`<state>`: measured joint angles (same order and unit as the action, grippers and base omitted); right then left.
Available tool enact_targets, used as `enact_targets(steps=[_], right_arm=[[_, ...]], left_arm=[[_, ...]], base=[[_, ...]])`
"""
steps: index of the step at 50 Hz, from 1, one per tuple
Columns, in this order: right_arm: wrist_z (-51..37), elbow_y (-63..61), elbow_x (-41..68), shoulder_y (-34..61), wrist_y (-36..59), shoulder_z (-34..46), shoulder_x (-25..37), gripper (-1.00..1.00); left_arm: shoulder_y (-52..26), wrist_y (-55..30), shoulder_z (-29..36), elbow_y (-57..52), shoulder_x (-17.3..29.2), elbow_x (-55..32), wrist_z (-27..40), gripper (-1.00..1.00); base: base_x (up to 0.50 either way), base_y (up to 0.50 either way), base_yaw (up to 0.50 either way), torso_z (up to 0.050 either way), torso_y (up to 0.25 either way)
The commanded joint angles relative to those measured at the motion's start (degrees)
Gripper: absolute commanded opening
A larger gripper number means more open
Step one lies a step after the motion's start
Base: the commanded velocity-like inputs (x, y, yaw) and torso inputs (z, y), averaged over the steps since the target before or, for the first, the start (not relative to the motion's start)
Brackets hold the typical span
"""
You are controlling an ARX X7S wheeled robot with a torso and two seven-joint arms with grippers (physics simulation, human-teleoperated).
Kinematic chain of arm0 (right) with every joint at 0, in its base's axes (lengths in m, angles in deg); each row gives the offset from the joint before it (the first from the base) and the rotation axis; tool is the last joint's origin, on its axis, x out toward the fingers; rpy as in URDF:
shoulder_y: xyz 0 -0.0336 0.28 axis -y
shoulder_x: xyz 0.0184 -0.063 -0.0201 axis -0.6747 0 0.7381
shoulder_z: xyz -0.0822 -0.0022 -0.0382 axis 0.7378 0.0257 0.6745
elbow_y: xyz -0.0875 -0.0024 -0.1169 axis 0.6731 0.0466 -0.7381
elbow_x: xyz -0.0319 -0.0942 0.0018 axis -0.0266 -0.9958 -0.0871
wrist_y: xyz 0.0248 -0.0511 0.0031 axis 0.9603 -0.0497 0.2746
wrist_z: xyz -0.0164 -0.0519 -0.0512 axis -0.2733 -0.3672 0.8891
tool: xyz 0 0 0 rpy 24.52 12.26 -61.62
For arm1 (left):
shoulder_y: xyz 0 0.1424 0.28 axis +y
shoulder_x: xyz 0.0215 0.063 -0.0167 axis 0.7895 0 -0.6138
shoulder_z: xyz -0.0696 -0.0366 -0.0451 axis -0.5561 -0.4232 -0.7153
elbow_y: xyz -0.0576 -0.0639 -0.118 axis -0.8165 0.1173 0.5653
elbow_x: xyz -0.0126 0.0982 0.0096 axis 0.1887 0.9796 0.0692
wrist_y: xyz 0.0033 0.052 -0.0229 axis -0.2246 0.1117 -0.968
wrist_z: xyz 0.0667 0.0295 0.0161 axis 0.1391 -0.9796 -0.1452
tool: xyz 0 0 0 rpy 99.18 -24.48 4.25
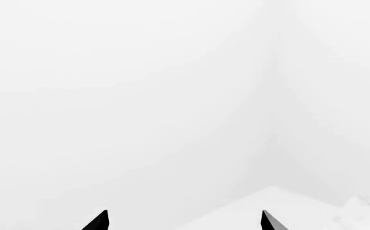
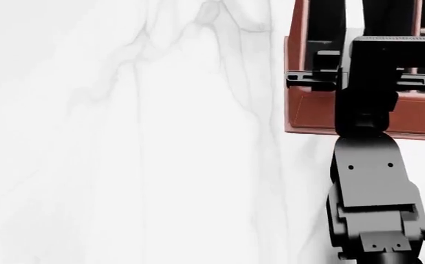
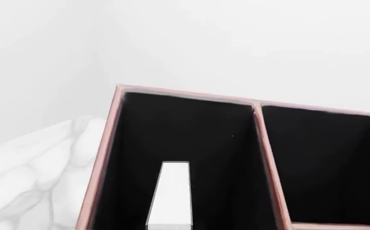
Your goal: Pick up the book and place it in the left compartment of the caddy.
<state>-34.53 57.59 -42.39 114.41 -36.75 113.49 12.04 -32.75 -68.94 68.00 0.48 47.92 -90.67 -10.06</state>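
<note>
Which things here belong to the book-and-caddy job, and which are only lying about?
Job: book, white edge showing inside the left compartment; caddy; right gripper.
Not in use: marble table; left gripper, open and empty.

Book (image 3: 170, 194) in caddy's (image 3: 102, 158) left compartment (image 3: 198, 143)

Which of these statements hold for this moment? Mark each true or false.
1. The right hand is over the caddy. True.
2. The left hand holds the book. False: its fingertips stand apart with nothing between them.
3. The book lies flat on the marble table. False: the right wrist view shows its white page edges inside a caddy compartment.
4. The caddy's interior is black. True.
5. Both arms show in the head view. False: only the right arm.
</note>
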Motion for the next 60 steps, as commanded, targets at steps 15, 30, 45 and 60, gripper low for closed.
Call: enact_targets(steps=[15, 30, 45, 60], right_arm=[[5.83, 11.41, -11.34, 3.28, -6.4, -11.13, -4.12, -1.0], [5.9, 11.41, -17.83, 2.74, -5.97, -17.75, -4.69, -1.0], [2.64, 11.39, -21.64, 2.27, -12.91, -18.29, -5.04, 1.0], [-0.35, -35.41, -24.33, -15.47, 6.19, -17.69, -2.26, 1.0]], left_arm=[[-1.24, -1.67, -1.32, 1.62, -1.32, -0.13, -1.8, 1.0], [-0.78, -1.25, -1.55, 1.44, -1.2, -0.39, -1.76, 1.0], [-0.98, -1.42, -1.32, 1.39, -0.95, -0.38, -1.55, 1.0], [-1.31, -1.67, -1.26, 1.4, -0.62, -0.6, -1.34, 1.0]], base=[[0.0, 0.0, 0.0, 0.0, 0.001], [0.0, 0.0, 0.0, 0.0, 0.001], [0.0, 0.0, 0.0, 0.0, 0.0], [0.0, 0.0, 0.0, 0.0, 0.0]])
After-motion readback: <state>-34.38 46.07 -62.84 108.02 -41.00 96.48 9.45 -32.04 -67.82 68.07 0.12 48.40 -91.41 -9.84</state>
